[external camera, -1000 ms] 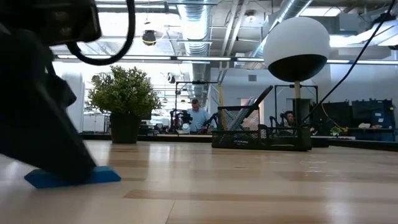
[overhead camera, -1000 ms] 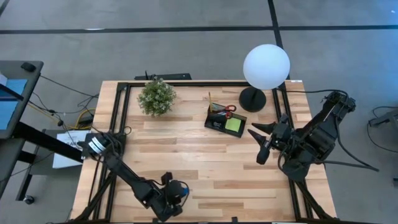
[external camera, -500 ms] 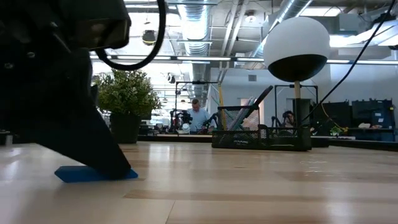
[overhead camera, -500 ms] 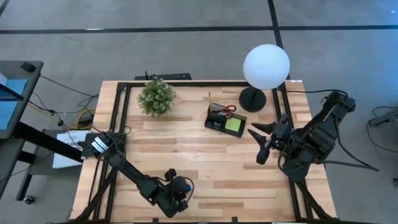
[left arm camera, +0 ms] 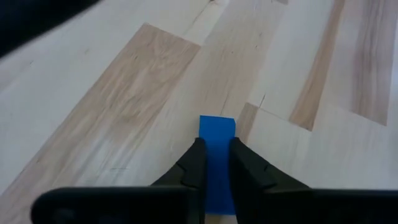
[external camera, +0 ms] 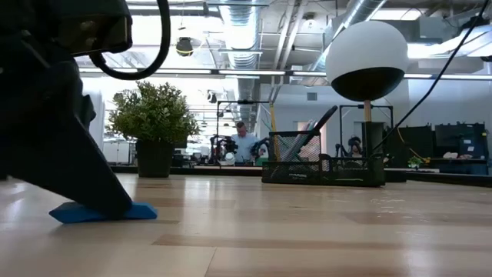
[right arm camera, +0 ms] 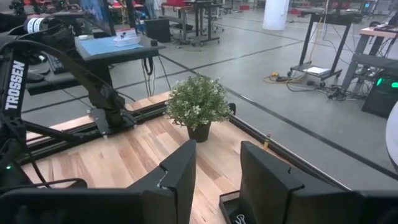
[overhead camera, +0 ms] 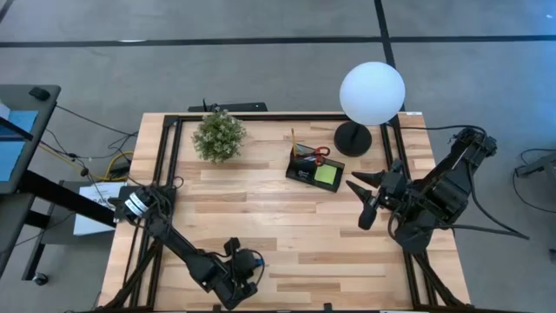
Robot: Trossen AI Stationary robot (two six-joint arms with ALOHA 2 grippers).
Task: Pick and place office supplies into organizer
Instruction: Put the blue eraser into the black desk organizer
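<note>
At the bottom centre of the high view the left gripper [left arm camera: 215, 163] has its jaws pinched narrow on the blue eraser [left arm camera: 217, 144] lying flat on the counter [overhead camera: 261, 209], so the pick-up is in hand; next it needs lifting and carrying to the organizer [overhead camera: 314, 167] at upper right, near which the right gripper [overhead camera: 363, 202] waits, jaws apart and empty.

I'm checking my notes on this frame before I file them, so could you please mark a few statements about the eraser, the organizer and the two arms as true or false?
1. The left gripper has its fingers on either side of the blue eraser. True.
2. The eraser already lies in the organizer. False: it lies on the table, near the front edge.
3. The lime-green sticky-note pad sits in the organizer. True.
4. The right gripper holds a pen. False: its fingers are open and empty, and it waits at the table's right side.
5. The potted plant stands inside the organizer. False: it stands apart, towards the table's back left.
</note>
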